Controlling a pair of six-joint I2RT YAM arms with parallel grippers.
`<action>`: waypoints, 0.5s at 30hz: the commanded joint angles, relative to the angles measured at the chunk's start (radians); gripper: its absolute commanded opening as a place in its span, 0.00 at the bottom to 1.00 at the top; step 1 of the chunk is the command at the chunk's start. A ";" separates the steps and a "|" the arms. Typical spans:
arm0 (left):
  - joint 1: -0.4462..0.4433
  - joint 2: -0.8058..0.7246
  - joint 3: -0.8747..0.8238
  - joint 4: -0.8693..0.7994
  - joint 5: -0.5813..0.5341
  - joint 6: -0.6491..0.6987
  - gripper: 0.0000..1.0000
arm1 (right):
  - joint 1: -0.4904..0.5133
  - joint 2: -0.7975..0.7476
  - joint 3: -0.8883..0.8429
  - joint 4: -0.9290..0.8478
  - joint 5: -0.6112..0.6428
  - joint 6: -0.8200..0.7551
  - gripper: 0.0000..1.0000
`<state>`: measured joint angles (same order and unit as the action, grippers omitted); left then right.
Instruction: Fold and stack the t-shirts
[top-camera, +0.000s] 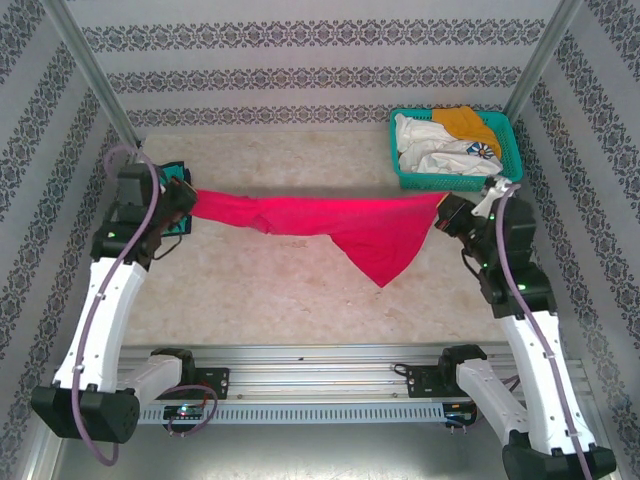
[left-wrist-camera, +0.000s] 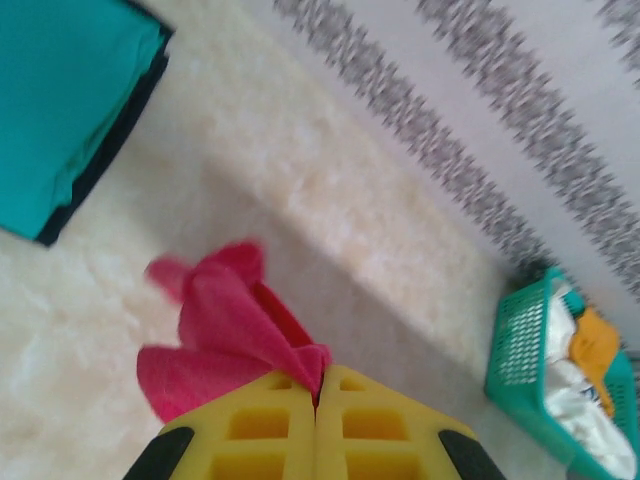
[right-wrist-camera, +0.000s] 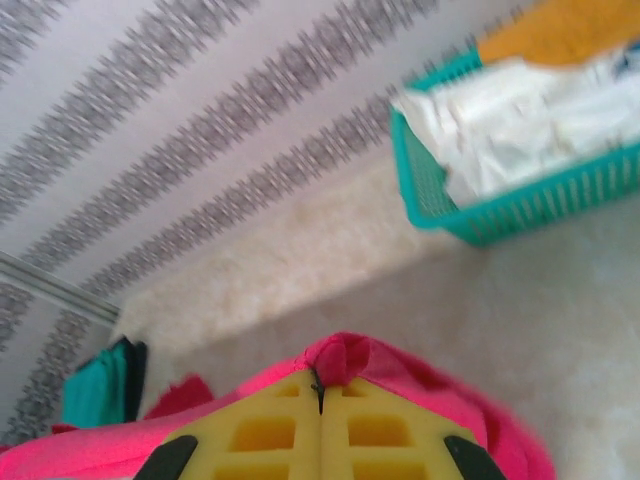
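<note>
- The pink shirt (top-camera: 340, 225) hangs stretched above the table (top-camera: 250, 290), its long axis running leftward from just beside the basket (top-camera: 452, 184).
- The left pincer (top-camera: 188, 205) and right pincer (top-camera: 445, 212) each clamp one end.

A camera above and behind looks down over my arms (top-camera: 100, 300); each wrist camera peers close past its own fingers (left-wrist-camera: 260, 430), both catching the basket (left-wrist-camera: 520, 350).

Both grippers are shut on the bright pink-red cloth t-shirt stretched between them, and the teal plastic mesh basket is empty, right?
Not empty: the top external view shows the teal plastic mesh basket holding white cloth and orange cloth. The left gripper and right gripper are shut on the bright pink-red cloth t-shirt stretched between them.
</note>
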<state>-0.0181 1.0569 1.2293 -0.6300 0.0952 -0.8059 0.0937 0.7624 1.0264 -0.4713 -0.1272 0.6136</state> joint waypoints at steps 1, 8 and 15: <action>0.016 -0.015 0.124 -0.092 -0.073 0.062 0.00 | -0.006 0.003 0.119 -0.048 0.029 -0.089 0.00; 0.016 0.016 0.299 -0.112 -0.105 0.096 0.00 | -0.006 0.085 0.306 -0.071 0.062 -0.157 0.00; 0.020 0.185 0.384 -0.056 -0.096 0.110 0.00 | -0.008 0.263 0.367 0.015 0.057 -0.199 0.00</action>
<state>-0.0174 1.1694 1.5913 -0.7094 0.0242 -0.7292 0.0937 0.9627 1.3705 -0.5095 -0.1013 0.4591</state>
